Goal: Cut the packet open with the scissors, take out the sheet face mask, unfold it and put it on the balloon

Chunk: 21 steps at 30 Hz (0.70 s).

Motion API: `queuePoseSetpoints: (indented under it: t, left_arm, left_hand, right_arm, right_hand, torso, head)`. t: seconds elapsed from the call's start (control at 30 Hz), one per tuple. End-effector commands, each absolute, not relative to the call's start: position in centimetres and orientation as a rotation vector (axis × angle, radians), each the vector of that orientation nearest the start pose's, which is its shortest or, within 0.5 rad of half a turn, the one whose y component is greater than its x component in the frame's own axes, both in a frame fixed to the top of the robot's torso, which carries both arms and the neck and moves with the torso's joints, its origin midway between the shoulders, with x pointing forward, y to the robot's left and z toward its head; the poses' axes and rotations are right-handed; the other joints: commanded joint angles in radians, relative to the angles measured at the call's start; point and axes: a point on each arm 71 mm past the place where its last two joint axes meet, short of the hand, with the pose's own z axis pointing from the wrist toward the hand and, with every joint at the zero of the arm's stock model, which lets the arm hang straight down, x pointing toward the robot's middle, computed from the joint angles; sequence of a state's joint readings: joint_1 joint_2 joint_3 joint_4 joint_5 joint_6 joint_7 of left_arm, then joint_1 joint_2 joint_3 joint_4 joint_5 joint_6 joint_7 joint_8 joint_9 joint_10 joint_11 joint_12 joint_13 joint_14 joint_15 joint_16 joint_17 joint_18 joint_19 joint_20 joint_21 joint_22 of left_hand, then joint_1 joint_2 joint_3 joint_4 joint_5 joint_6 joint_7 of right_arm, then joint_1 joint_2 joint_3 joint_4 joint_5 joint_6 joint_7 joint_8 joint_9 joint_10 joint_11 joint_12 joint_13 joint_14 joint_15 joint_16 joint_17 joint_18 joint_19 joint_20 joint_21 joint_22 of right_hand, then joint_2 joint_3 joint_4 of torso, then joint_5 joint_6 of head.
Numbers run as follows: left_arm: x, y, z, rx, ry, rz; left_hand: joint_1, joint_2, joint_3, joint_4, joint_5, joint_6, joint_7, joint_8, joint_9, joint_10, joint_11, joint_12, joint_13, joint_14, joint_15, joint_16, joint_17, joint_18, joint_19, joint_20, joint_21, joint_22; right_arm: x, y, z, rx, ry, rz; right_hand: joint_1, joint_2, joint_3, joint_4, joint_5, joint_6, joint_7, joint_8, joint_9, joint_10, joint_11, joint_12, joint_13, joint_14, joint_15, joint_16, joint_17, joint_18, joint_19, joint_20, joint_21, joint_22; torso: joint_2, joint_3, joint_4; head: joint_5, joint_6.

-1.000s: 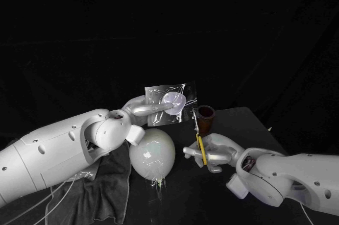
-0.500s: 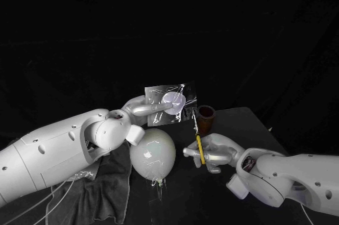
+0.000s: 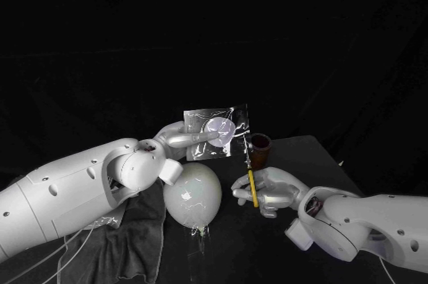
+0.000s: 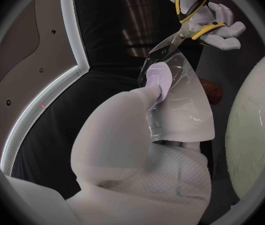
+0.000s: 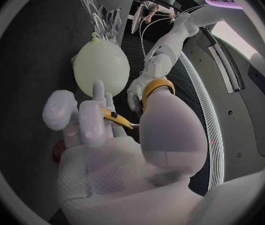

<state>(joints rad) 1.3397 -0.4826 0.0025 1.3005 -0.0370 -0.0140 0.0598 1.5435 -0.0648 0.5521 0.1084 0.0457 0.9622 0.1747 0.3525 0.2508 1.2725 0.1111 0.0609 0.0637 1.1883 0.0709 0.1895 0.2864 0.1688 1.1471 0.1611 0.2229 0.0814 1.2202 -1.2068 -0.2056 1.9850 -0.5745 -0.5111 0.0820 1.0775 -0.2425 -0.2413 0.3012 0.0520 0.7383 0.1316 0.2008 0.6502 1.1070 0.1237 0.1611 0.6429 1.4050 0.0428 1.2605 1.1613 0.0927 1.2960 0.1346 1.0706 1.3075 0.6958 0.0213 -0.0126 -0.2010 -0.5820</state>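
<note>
Yellow-handled scissors (image 3: 252, 185) point up toward the packet (image 3: 217, 132).

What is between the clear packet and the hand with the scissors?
Just the scissors themselves: from the right hand their blades reach to the edge of the packet, clearest in the left wrist view. A brown cup stands close by.

No text, label, brand, number or sign can be read on the packet (image 3: 216, 133) pinched between the fingers (image 3: 195, 137) of the left hand (image 3: 177, 137), nor on the scissors (image 3: 252, 186) gripped by the right hand (image 3: 272, 192).
</note>
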Motion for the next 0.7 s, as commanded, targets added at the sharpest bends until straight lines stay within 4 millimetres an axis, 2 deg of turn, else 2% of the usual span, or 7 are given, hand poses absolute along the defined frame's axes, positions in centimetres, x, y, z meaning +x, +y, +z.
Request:
queuePoseSetpoints:
  t: [0.03,0.1,0.37,0.7]
  left_arm:
    - [52.50,6.26,-11.67,-0.838,1.864,-1.788]
    - [52.54,6.31,-11.67,-0.835,1.861,-1.785]
    - [52.57,6.37,-11.63,-0.802,1.858,-1.777]
    - [52.48,6.24,-11.53,-0.746,1.846,-1.774]
  left_hand:
    - [-0.002,0.011,0.005,0.001,0.003,0.006,0.002,0.005,0.100,0.004,-0.001,0.003,0.000,0.000,-0.005,-0.002,0.001,0.014,0.006,-0.003,0.004,-0.001]
    - [-0.002,0.011,0.005,0.001,0.003,0.006,0.002,0.005,0.100,0.004,-0.001,0.003,0.000,0.000,-0.005,-0.002,0.001,0.014,0.006,-0.003,0.004,-0.001]
    - [-0.002,0.011,0.005,0.001,0.003,0.006,0.002,0.005,0.100,0.004,-0.001,0.003,0.000,0.000,-0.005,-0.002,0.001,0.014,0.006,-0.003,0.004,-0.001]
    - [-0.002,0.011,0.006,0.000,0.003,0.006,0.002,0.005,0.101,0.005,-0.001,0.003,0.000,0.000,-0.005,-0.002,0.001,0.014,0.006,-0.003,0.004,-0.001]
  right_arm:
    - [37.10,-24.50,-19.14,0.728,1.743,1.120]
    - [37.06,-24.45,-19.14,0.727,1.747,1.122]
    - [37.06,-24.34,-19.08,0.737,1.750,1.128]
    - [37.65,-24.52,-18.38,0.767,1.732,1.131]
  right_hand:
    - [0.001,-0.010,-0.006,0.001,0.003,-0.070,0.073,-0.002,-0.001,-0.011,0.000,-0.011,-0.016,-0.011,0.001,-0.013,-0.015,0.013,0.000,0.008,-0.007,0.070]
    - [0.001,-0.009,-0.006,0.001,0.003,-0.073,0.074,-0.003,-0.002,-0.014,0.001,-0.019,-0.029,-0.013,0.002,-0.014,-0.017,0.013,0.000,0.010,-0.006,0.070]
    - [0.004,0.022,0.018,0.000,0.001,-0.042,0.074,0.012,-0.001,0.021,0.000,-0.028,-0.081,-0.005,0.001,-0.004,-0.013,0.011,0.011,0.012,0.013,0.078]
    - [0.004,0.027,0.022,0.000,0.001,-0.040,0.073,0.012,-0.003,0.027,-0.001,-0.031,-0.095,-0.005,0.001,-0.005,-0.016,0.011,0.011,0.012,0.014,0.078]
  torso:
    - [0.001,-0.0007,-0.0004]
    - [0.001,-0.0006,-0.0006]
    - [0.000,-0.0002,0.0004]
    - [0.000,-0.0006,0.0001]
  head:
    - [-0.001,0.001]
    - [-0.001,0.001]
    - [-0.004,0.003]
    - [-0.009,0.006]
